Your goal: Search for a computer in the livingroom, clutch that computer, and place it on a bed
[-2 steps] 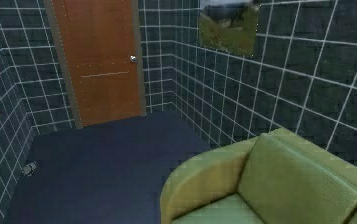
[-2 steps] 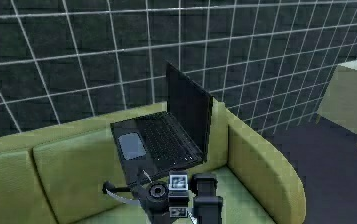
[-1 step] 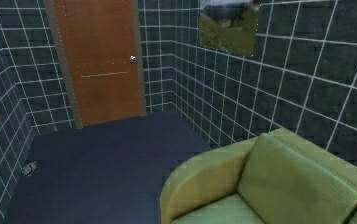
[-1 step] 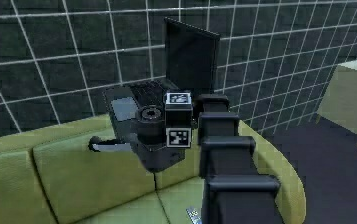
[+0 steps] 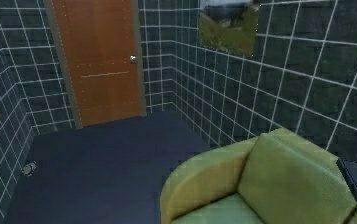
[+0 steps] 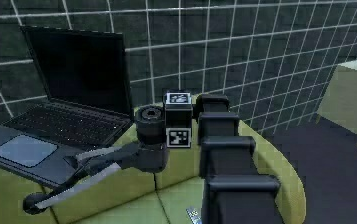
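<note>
A yellow-green armchair (image 5: 271, 185) stands on a dark blue floor (image 5: 106, 160) between dark tiled walls (image 5: 286, 90). Beyond the armchair is a brown door (image 5: 101, 60), shut, and a framed picture (image 5: 229, 25) hangs on the wall above the armchair. A small pale thing (image 5: 28, 168) lies on the floor well apart from the armchair, too small to name. In the arm side view a pale block (image 6: 351, 95) rises past the armchair, cut off by the edge.

The dark arm (image 6: 231, 165) reaches across the armchair and hides part of its cushion. The pincer (image 6: 54, 188) lies low over the armchair at the computer's near edge. With the computer so close to it in the view, I cannot tell whether the pincer grasps anything or even touches the computer.

The computer is an open black laptop, with a dark screen standing nearly upright, a dark keyboard and a grey-blue touchpad. It is seen above the armchair's broad padded top beside the wall.
</note>
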You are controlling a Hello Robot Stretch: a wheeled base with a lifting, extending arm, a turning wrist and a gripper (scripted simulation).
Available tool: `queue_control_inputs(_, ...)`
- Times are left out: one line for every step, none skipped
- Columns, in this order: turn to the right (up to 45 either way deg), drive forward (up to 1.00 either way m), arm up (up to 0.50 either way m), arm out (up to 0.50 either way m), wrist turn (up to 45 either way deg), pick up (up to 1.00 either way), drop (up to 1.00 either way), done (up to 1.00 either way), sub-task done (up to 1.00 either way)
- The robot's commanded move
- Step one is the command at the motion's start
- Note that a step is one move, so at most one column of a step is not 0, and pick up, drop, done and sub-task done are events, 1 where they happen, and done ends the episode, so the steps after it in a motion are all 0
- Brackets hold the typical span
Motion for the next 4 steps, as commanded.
queue_control_inputs(0.0, 0.00, 0.00, 0.00, -45.0, 0.00, 0.00, 0.00, 0.00)
queue_control_inputs(0.0, 0.00, 0.00, 0.00, -3.0, 0.00, 0.00, 0.00, 0.00)
queue_control_inputs(0.0, 0.00, 0.00, -0.12, 0.0, 0.00, 0.00, 0.00, 0.00)
queue_control_inputs(-45.0, 0.00, 0.00, 0.00, 0.0, 0.00, 0.00, 0.00, 0.00)
